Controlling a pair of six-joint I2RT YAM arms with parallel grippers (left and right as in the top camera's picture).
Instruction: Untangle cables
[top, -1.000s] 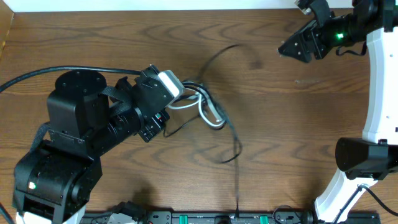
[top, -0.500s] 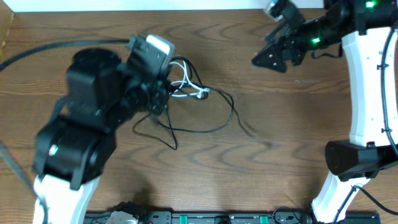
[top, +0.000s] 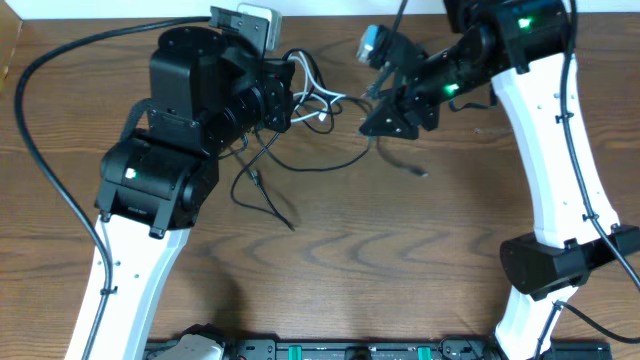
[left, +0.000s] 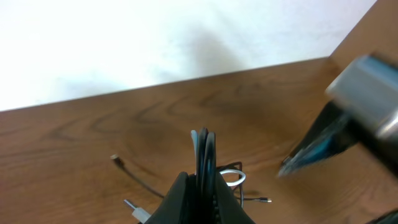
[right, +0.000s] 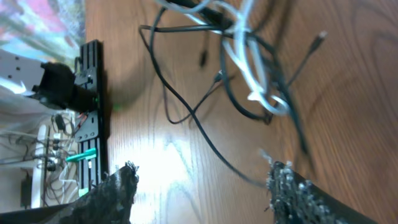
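Observation:
A tangle of thin black cables (top: 318, 166) and one white cable (top: 318, 97) hangs in the air over the back middle of the wooden table. My left gripper (top: 284, 100) is shut on several strands of the black and white cables (left: 203, 149), held upright between its fingers. A white loop (left: 234, 179) and small plug tips (left: 267, 200) hang below it. My right gripper (top: 381, 121) is open and empty just right of the tangle. In its wrist view the open fingers (right: 202, 186) hover over the white (right: 250, 59) and black (right: 186, 118) cables, with a black strand running between the fingertips.
A thick black arm cable (top: 40, 70) arcs over the left of the table. A power strip (top: 350, 352) runs along the front edge and shows in the right wrist view (right: 91, 106). A white wall (left: 155, 37) borders the table's back edge.
My left arm swung up to the back of the table, dragging the cable tangle with it. My right arm moved left and down, close to the tangle.

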